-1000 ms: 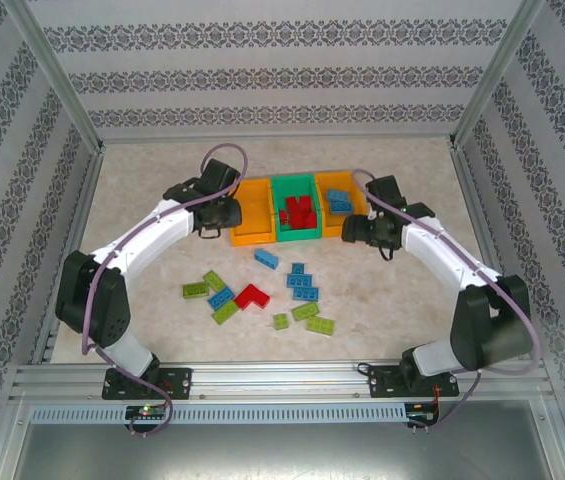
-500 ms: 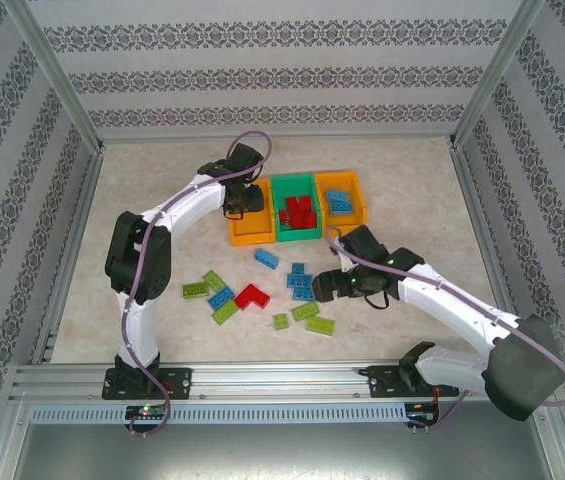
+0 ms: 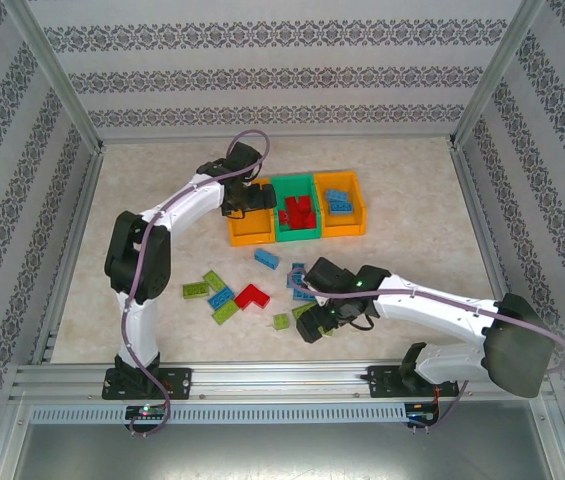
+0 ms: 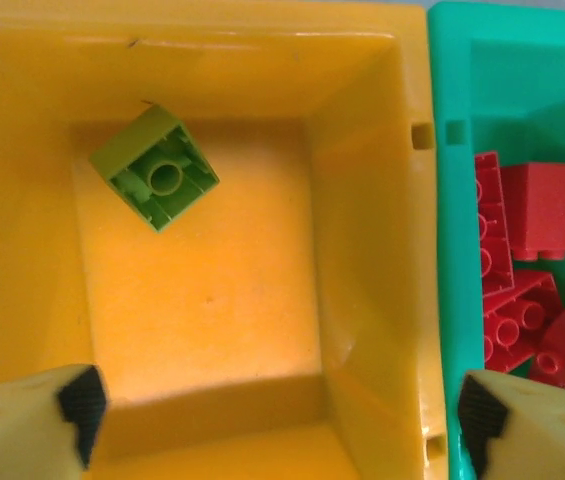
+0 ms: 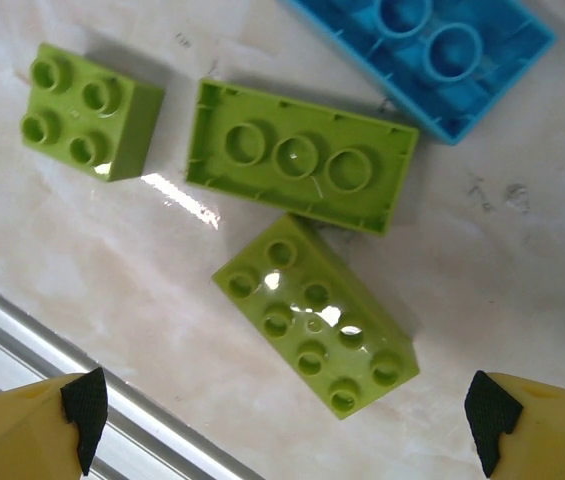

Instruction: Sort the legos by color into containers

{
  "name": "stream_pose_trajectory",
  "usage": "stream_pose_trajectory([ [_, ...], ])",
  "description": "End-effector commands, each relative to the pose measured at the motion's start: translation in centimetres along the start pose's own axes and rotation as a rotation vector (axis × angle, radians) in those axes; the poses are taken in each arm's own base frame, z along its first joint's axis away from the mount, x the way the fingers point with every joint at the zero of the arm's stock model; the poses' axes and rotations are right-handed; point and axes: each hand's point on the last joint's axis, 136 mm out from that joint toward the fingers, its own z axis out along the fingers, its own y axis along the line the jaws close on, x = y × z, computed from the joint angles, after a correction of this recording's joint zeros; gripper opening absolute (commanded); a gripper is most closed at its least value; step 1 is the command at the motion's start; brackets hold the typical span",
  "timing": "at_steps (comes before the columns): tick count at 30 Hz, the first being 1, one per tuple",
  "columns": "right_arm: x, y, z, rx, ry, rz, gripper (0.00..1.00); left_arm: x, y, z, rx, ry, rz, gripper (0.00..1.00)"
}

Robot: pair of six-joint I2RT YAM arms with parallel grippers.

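Observation:
The containers stand in a row at the back: left orange bin (image 3: 250,228), green middle bin (image 3: 296,232), right orange bin (image 3: 344,222). My left gripper (image 3: 245,203) (image 4: 277,420) hangs open over the left orange bin (image 4: 212,300), where one lime green lego (image 4: 154,167) lies upside down. Red legos (image 4: 532,210) fill the green bin. Blue legos (image 3: 338,198) lie in the right bin. My right gripper (image 3: 314,322) (image 5: 282,415) is open just above a long lime green lego (image 5: 314,328), beside an upturned green one (image 5: 302,157) and a small square one (image 5: 87,110).
Loose legos lie on the table between the arms: green ones (image 3: 195,290), blue ones (image 3: 266,259) and a red L-shaped pile (image 3: 251,295). An upturned blue lego (image 5: 432,50) lies just past the green ones. The metal front rail (image 5: 62,400) runs close to my right gripper.
My left gripper reached over the left orange bin and opened, leaving a green lego there. The right arm swung from the right bin down to the green legos near the front rail.

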Motion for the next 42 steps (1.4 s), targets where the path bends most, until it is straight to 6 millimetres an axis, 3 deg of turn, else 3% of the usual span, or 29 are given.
stream_pose_trajectory([
  [1, 0.7, -0.2, 0.2, 0.042, 0.016, -0.026, 0.95, -0.2, 0.1, -2.2, 0.026, -0.022, -0.014, 1.0],
  [15, 0.1, -0.9, 2.6, 0.142, 0.119, -0.077, 0.88, 0.6, -0.1, -4.8, 0.077, -0.056, -0.041, 1.0],
  [21, 0.0, -1.0, 3.4, 0.154, 0.135, -0.092, 0.84, 1.1, 0.3, -4.7, 0.071, -0.048, -0.043, 1.0],
  [28, 0.6, -0.8, 4.3, 0.176, 0.179, -0.106, 0.69, 1.3, 0.6, -5.0, 0.065, -0.054, -0.047, 1.0],
  [35, 0.9, -1.2, 4.3, 0.201, 0.175, -0.1, 0.42, 1.5, 0.8, -5.2, 0.06, -0.055, -0.053, 0.99],
  [42, -0.2, -1.1, 2.5, 0.187, 0.074, -0.099, 0.28, 1.5, 1.4, -6.3, 0.043, -0.086, -0.053, 1.0],
])
